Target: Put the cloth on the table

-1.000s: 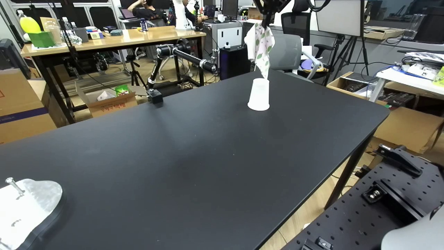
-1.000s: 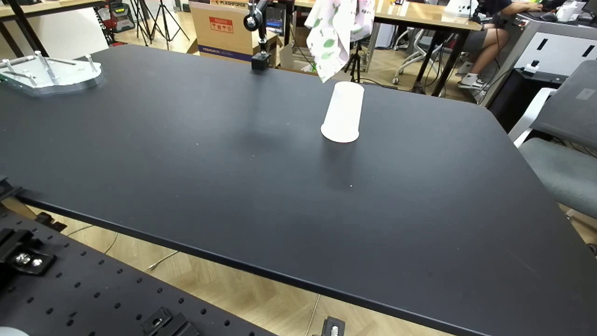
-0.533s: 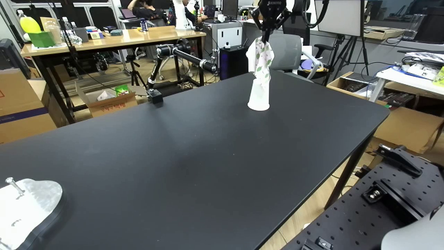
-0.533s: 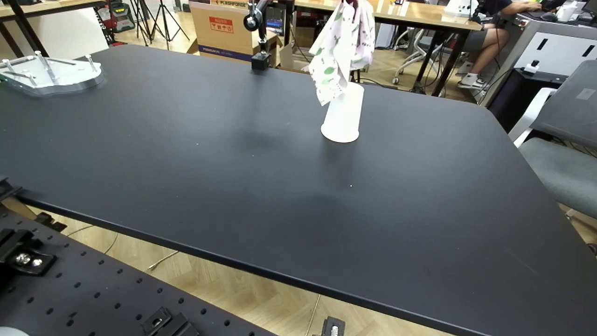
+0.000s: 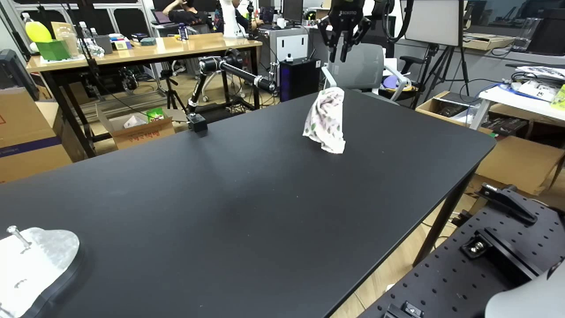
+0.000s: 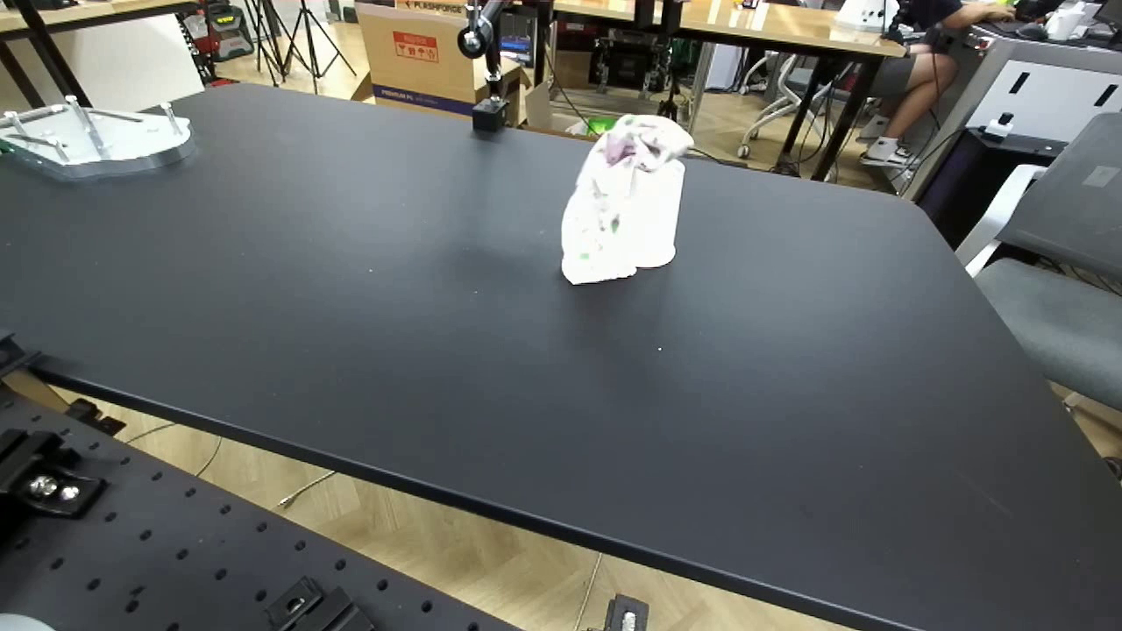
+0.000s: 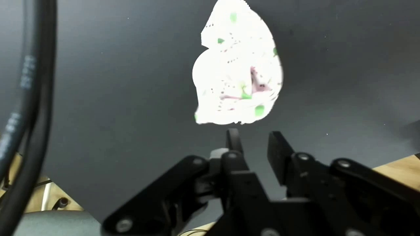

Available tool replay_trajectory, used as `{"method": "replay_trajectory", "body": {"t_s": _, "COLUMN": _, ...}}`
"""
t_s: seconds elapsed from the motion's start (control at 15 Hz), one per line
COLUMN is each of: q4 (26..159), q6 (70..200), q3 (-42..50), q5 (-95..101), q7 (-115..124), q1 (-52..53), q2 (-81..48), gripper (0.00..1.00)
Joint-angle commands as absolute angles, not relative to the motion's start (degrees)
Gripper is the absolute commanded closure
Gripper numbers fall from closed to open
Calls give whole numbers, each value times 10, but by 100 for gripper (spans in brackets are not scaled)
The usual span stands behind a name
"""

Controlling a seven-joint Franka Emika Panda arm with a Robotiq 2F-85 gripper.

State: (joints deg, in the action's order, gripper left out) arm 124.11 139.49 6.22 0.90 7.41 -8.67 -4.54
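The white cloth with green and pink print is draped over an upturned white cup on the black table. In both exterior views the cloth hangs down one side to the tabletop. Part of the white cup shows beside it in an exterior view; the rest is hidden. In the wrist view the cloth lies crumpled beyond the fingertips. My gripper is open and empty above the cloth, apart from it. Its two fingers show spread in the wrist view and at the top edge of an exterior view.
A pale plate with upright bolts lies at the table's far end; it also shows in an exterior view. A black jointed stand is clamped to the table edge. A grey chair stands beyond the table.
The cloth, earlier held hanging from my gripper, came down over the cup and is let go. The gripper came down, opened, and is now apart from the cloth.
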Motion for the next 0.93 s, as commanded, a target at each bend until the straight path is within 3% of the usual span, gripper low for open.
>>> {"method": "replay_trajectory", "body": {"t_s": 0.0, "q4": 1214, "q6": 1361, "q3": 68, "q5": -8, "q7": 88, "q1": -81, "q2": -52, "gripper": 39}}
{"method": "replay_trajectory", "body": {"t_s": 0.4, "q4": 1229, "q6": 1328, "q3": 58, "q5": -40, "q7": 62, "q1": -71, "q2": -12, "gripper": 1}}
{"method": "replay_trajectory", "body": {"t_s": 0.87, "q4": 1231, "q6": 1319, "q3": 56, "q5": -36, "q7": 57, "q1": -61, "q2": -12, "gripper": 0}}
